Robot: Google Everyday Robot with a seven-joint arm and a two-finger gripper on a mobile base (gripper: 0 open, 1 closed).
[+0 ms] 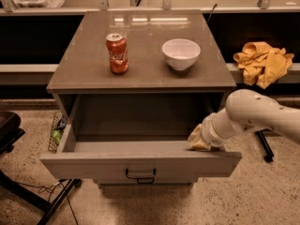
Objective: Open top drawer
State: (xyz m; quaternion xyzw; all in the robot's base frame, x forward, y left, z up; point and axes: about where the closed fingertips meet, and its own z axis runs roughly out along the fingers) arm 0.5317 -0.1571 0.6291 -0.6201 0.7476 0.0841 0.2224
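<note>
Far off to my left, down by the floor, a wire basket [55, 134] with something green in it sits against the cabinet's side. The top drawer [93, 165] stands open, well out from under the cabinet top [84, 74]. Its grey front panel runs from far to my left to just below and right of me, and its plain grey box lies to my left and behind me. Up and left of me a red soda can [117, 54] stands upright on the cabinet top. The drawer's dark bar handle [139, 174] is below me and to my left, low on the panel's centre. A white bowl [181, 54] sits almost straight above me, well apart from the can. I, the gripper [198, 139], am at the drawer's right end, just inside the front panel at its top edge. I am closed; whether I am touching the panel, I cannot tell. My white arm [253, 114] reaches in from the right. Up and right of me a yellow cloth [262, 62] lies crumpled on a ledge.
</note>
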